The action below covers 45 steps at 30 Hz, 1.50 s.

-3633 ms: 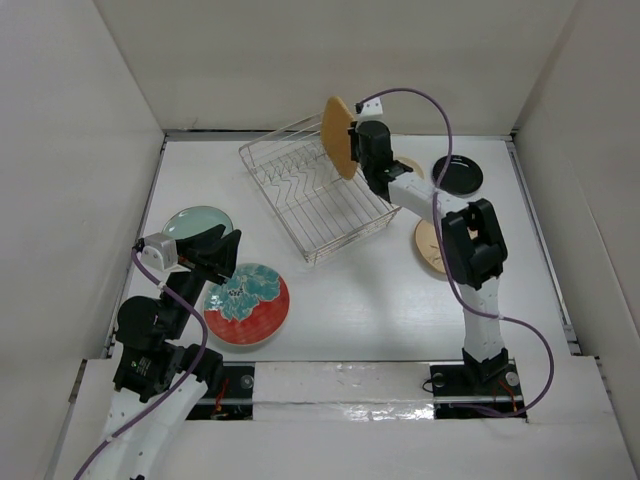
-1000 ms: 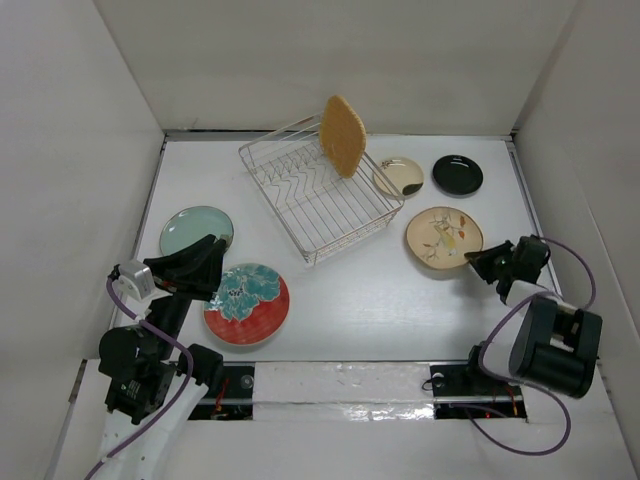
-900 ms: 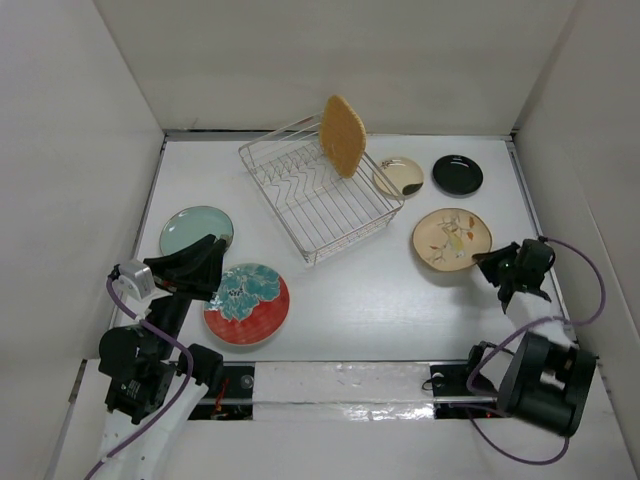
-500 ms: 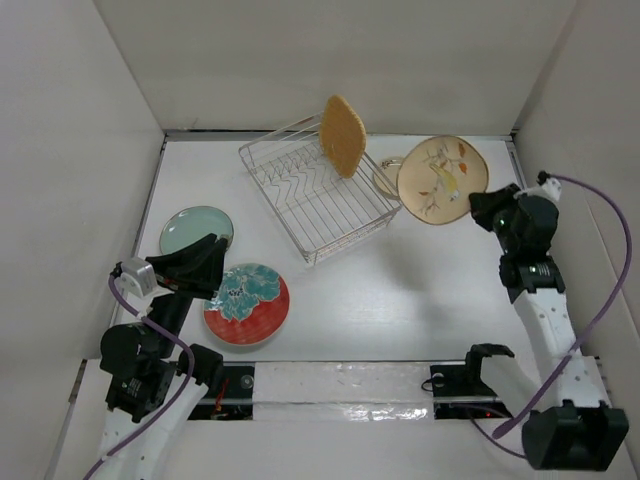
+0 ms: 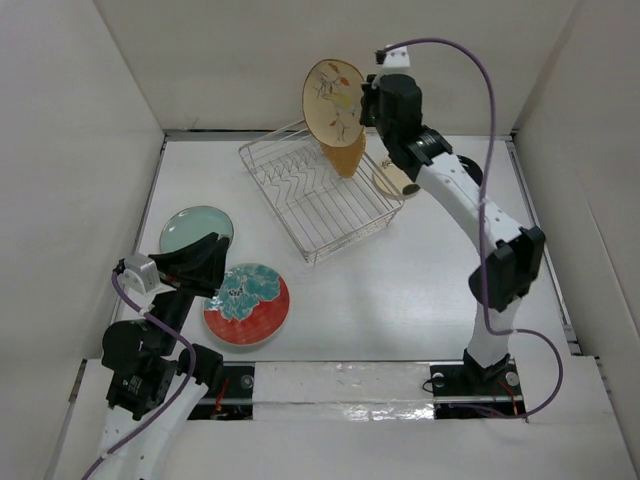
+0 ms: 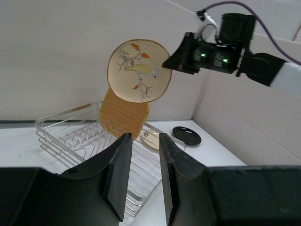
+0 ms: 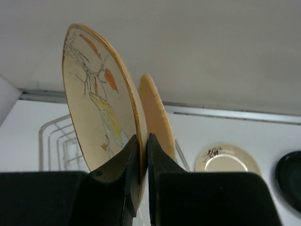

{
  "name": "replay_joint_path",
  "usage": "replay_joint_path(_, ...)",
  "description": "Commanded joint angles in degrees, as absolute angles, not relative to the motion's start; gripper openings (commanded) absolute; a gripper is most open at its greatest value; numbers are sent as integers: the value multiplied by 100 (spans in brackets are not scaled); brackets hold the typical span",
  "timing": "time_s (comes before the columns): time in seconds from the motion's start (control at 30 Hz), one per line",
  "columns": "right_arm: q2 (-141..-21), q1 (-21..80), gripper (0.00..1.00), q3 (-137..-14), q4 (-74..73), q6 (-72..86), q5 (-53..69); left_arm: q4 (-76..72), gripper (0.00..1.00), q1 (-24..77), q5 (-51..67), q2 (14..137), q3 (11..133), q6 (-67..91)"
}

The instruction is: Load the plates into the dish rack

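Observation:
My right gripper (image 7: 143, 137) is shut on the rim of the beige speckled plate (image 7: 96, 103) with a bird painted on it. That plate (image 5: 335, 100) hangs upright in the air above the far corner of the dish rack (image 5: 315, 200). Just behind it the wooden plate (image 5: 345, 155) stands on edge in the rack. The pale teal plate (image 5: 197, 226) and the red plate with teal flowers (image 5: 247, 303) lie flat at the left. My left gripper (image 5: 218, 265) hovers over the red plate's left edge, open and empty.
A small cream plate (image 6: 150, 139) and a small black plate (image 6: 186, 135) lie on the table just right of the rack, under my right arm. White walls enclose the table on three sides.
My right gripper took the beige plate off the table at the right, raised it and swung it left to above the rack. The left arm hardly moved.

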<state>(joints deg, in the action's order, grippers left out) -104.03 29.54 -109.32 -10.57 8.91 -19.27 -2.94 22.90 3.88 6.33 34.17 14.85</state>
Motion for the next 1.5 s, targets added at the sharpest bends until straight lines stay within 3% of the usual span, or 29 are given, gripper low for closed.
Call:
replay_joint_path(0.0, -10975, 3085, 0, -12451, -615, -199, -3022, -483, 27, 2329, 448, 756, 3437, 1433)
replay_joint_path(0.2, -12163, 3366, 0, -13674, -413, -1168, -3656, -466, 27, 2329, 413, 809, 3445, 1415)
replay_joint_path(0.33, -12445, 3471, 0, -13650, 121, -1564, -3972, -475, 27, 2329, 422, 852, 3454, 1406)
replay_joint_path(1.3, -12410, 3858, 0, -10987, 1362, -1073, -4166, -475, 27, 2329, 448, 914, 3445, 1397)
replay_joint_path(1.33, -12401, 3858, 4, -10925, 1380, -1046, -4201, -475, 27, 2329, 448, 923, 3445, 1397)
replay_joint_path(1.37, -12375, 3858, 16, -10873, 1380, -1011, -4253, -475, 27, 2329, 457, 932, 3445, 1406)
replay_joint_path(1.43, -12296, 3858, 30, -10732, 1389, -923, -4271, -475, 27, 2329, 457, 932, 3445, 1406)
replay_joint_path(1.47, -12165, 3858, 42, -10679, 1389, -897, -4263, -475, 27, 2329, 457, 940, 3445, 1398)
